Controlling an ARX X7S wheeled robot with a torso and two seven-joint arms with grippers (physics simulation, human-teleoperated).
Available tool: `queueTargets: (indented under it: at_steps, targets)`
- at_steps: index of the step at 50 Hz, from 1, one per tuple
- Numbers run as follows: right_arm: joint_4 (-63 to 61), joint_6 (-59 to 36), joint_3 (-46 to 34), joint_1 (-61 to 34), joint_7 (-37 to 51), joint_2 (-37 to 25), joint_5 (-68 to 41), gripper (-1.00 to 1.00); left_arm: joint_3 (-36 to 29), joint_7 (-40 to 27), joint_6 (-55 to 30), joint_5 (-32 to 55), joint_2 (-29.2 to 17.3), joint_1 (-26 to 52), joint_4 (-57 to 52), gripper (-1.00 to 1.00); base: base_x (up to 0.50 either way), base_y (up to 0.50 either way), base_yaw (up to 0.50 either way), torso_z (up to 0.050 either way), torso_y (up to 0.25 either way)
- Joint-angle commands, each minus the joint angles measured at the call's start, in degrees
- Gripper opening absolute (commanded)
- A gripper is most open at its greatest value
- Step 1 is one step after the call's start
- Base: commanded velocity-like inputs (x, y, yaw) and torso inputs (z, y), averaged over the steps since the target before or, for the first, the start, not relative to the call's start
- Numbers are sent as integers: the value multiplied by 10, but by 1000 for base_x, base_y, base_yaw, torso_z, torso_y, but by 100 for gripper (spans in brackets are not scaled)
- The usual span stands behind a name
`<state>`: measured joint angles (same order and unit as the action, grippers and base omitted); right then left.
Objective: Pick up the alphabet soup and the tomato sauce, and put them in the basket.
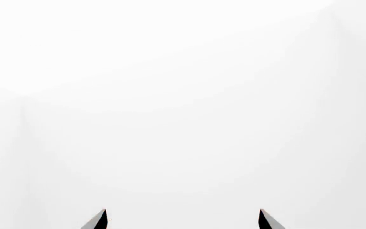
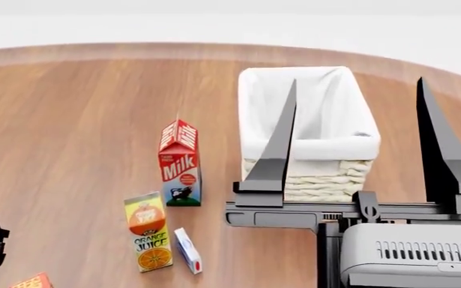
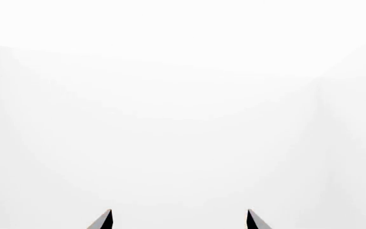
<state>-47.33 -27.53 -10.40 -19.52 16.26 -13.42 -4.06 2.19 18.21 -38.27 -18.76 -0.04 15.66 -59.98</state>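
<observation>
basket (image 2: pixel 350 141), one, sits between my right gripper (image 2: pixel 357 90) fingers, spread wide, empty. left gripper (image 1: pixel 183 218) also gaping, empty. two cartons beside: milk (image 2: pixel 180 163), orange juice (image 2: pixel 148 239). zero cans seen.

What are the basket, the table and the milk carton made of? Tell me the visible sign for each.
The basket looks like cream woven wicker, its side braided, under a matte white cloth lining that folds over the rim. The table looks like wood or wood laminate with a satin finish, showing brown grain streaks. The milk carton seems printed paperboard with a gabled, folded top.
</observation>
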Motion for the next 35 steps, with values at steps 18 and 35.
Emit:
queueTargets:
  at_steps: [18, 35]
  targets:
    - [-3, 4, -7, 6, 11, -8, -8, 100, 1, 1, 2, -4, 0, 1, 0, 100, 282, 0, 0, 0, 0]
    - [-7, -2, -10, -2, 16, -13, -13, 100, 2, 6, 1, -9, 0, 6, 0, 100, 259, 0, 0, 0, 1]
